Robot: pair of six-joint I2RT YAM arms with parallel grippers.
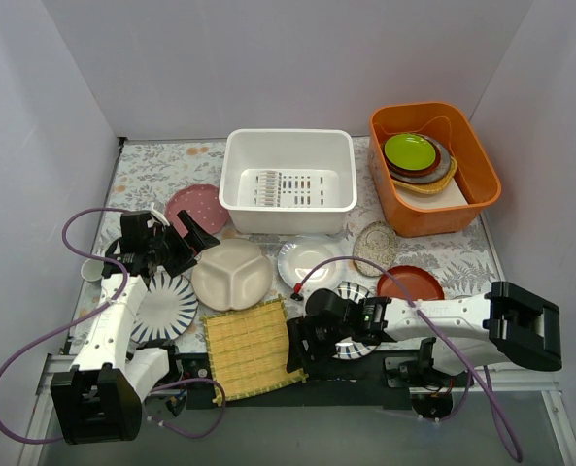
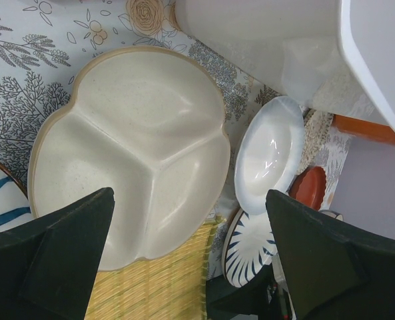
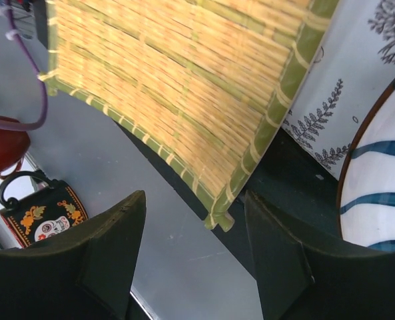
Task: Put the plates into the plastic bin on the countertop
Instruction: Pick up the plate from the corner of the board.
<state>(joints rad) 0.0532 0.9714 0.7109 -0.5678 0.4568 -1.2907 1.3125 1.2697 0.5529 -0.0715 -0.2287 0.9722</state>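
The white plastic bin (image 1: 288, 180) stands empty at the back centre of the countertop (image 1: 152, 170). In front of it lie a pink dotted plate (image 1: 197, 207), a cream three-section plate (image 1: 231, 274), a glossy white plate (image 1: 310, 262), a beige lacy plate (image 1: 376, 248), a red-brown plate (image 1: 410, 284) and two blue-striped plates (image 1: 164, 306) (image 1: 351, 330). My left gripper (image 1: 192, 243) is open and empty just left of the cream plate (image 2: 130, 147). My right gripper (image 1: 297, 354) is open and empty over the bamboo mat's near right corner (image 3: 220, 217), with a striped plate (image 3: 384, 180) beside it.
An orange tub (image 1: 433, 165) with lime-green and brown dishes stands at the back right. The yellow bamboo mat (image 1: 252, 348) overhangs the table's front edge. A small white cup (image 1: 91, 269) sits at the left. A black mug (image 3: 47, 213) shows below the table.
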